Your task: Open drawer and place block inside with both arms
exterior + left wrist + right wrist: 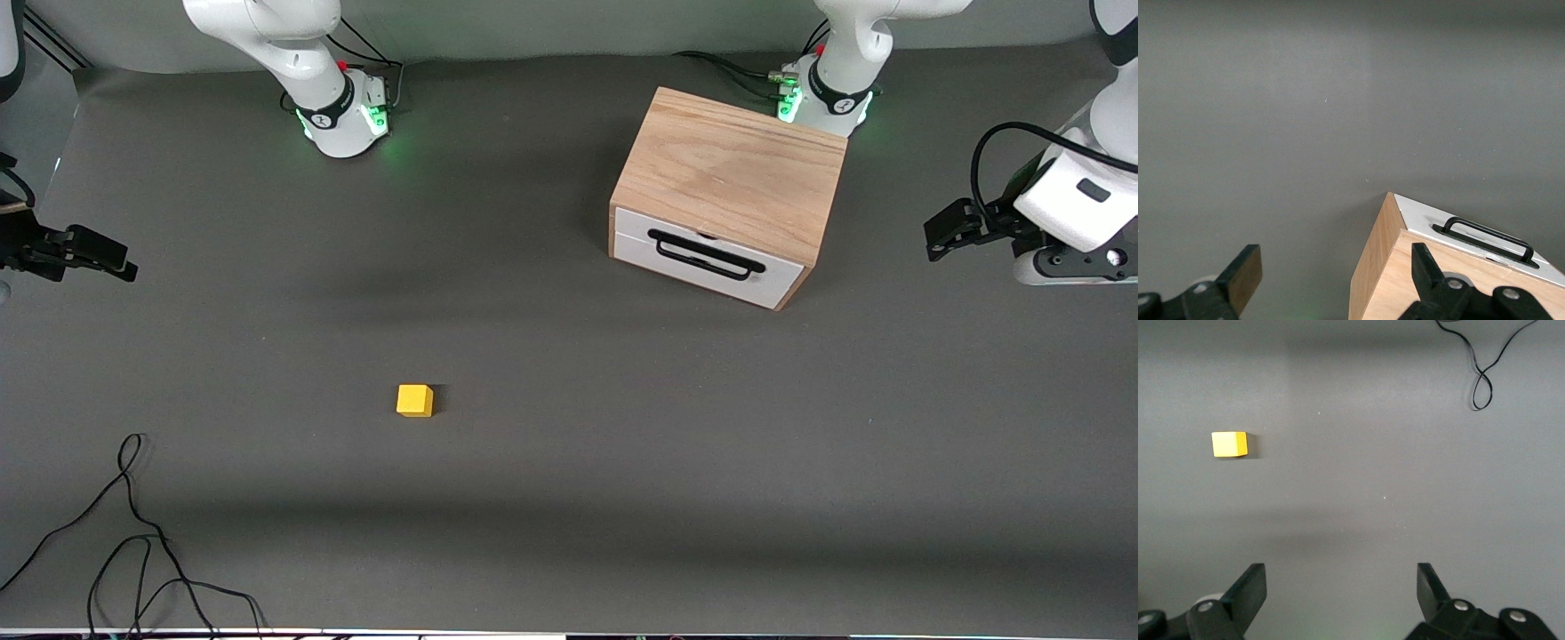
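The light-oak cabinet point(729, 169) stands near the left arm's base. Its drawer point(707, 256) is shut, with a white front and a black bar handle point(707, 253). The cabinet also shows in the left wrist view point(1431, 280) with its handle point(1491, 239). The yellow block point(414, 400) lies on the grey table, nearer the front camera and toward the right arm's end; it also shows in the right wrist view point(1229, 444). My left gripper point(942, 233) is open and empty, up in the air beside the cabinet. My right gripper point(111, 262) is open and empty over the table's right-arm end.
A loose black cable point(133, 533) lies on the table near the front edge at the right arm's end; it also shows in the right wrist view point(1481, 373). Both green-lit bases point(351, 116) stand along the table's back edge.
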Controlling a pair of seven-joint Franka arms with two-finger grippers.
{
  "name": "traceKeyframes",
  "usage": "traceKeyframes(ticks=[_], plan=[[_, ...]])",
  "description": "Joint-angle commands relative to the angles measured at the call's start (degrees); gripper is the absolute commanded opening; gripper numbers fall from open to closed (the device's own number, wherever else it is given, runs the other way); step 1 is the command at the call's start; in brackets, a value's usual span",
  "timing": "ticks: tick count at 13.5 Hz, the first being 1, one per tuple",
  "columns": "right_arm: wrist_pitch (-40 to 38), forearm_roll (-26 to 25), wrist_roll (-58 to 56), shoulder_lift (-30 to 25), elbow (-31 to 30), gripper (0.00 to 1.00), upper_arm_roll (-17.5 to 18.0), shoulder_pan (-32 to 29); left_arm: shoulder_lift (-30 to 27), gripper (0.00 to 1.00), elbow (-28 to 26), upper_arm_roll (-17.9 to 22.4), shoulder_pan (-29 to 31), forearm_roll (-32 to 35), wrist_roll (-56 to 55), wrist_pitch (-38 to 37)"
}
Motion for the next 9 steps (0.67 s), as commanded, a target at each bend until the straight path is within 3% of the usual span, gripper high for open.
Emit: traceKeyframes(ticks=[1,9], plan=[[-0.7,-0.4,1.2,0.1,0.4,1.00,0.1,0.3,-1.8,1.00,-1.8,0.3,-0.1,-0.2,0.9,0.2],[-0.6,-0.8,3.1,0.8,0.4,1.00,0.1,3.1,-1.8,1.00,-1.8,0.3,0.0,-0.2,0.9,0.2]])
